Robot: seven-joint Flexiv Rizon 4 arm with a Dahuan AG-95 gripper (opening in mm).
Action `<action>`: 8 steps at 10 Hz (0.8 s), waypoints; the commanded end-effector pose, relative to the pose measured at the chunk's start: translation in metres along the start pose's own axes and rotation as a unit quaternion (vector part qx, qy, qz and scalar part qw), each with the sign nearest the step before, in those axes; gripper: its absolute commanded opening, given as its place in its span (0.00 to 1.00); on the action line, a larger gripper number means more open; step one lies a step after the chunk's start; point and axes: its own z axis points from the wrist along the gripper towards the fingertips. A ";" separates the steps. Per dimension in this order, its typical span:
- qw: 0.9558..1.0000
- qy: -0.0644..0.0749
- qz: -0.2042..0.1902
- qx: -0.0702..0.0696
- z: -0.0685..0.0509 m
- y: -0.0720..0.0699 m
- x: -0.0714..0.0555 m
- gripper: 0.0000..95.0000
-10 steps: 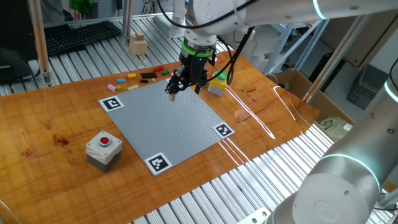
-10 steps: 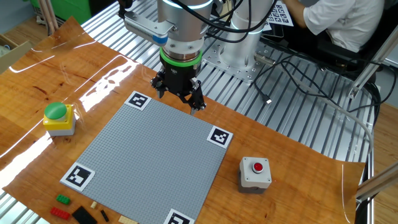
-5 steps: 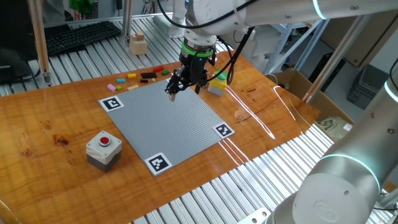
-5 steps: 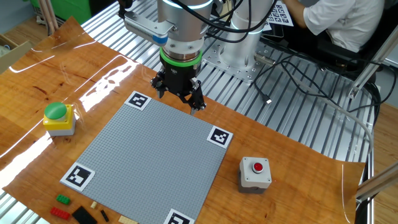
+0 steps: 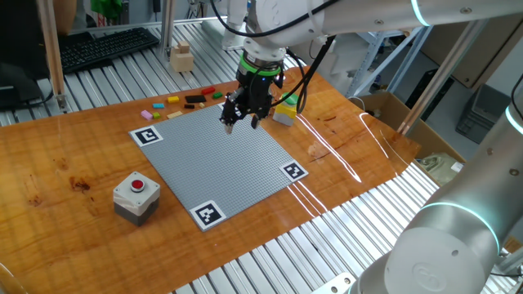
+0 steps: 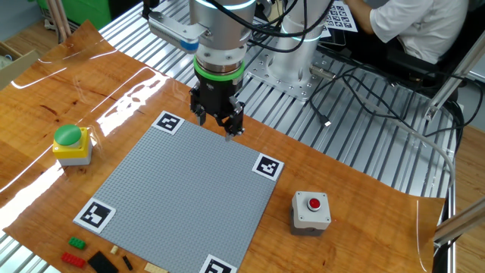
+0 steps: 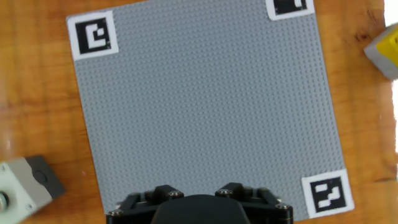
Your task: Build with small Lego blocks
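Observation:
The small Lego blocks lie loose on the wood beyond the grey baseplate point(image 5: 221, 163): pink point(image 5: 146, 115), yellow point(image 5: 156, 107), orange point(image 5: 173, 100), black point(image 5: 194, 99), red point(image 5: 208, 90) and green point(image 5: 217, 95). The other fixed view shows a green point(image 6: 76, 243), a red point(image 6: 73, 259) and a black one point(image 6: 101, 263) at its bottom left. My gripper point(image 5: 240, 122) point(image 6: 220, 126) hangs over the baseplate's edge, fingers apart and empty. In the hand view the baseplate point(image 7: 205, 106) is bare and the fingertips are out of sight.
A grey box with a red button point(image 5: 136, 196) point(image 6: 311, 210) stands beside the plate. A yellow box with a green top point(image 6: 72, 144) point(image 5: 286, 109) sits off another side. A wooden block point(image 5: 181, 57) and a keyboard point(image 5: 106, 45) lie on the far slats.
The fingers have drawn closer together than they stood half a second ago. The hand has stayed over the same edge of the baseplate.

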 end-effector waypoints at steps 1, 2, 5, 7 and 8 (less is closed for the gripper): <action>1.000 -0.002 0.021 -0.008 0.001 0.000 0.000 0.00; 1.000 -0.002 0.021 -0.008 0.001 0.000 0.000 0.00; 1.000 -0.001 0.023 -0.008 0.003 0.001 0.000 0.00; 1.000 0.000 0.025 -0.008 0.006 0.002 -0.001 0.00; 1.000 0.000 0.029 -0.008 0.006 0.002 -0.002 0.00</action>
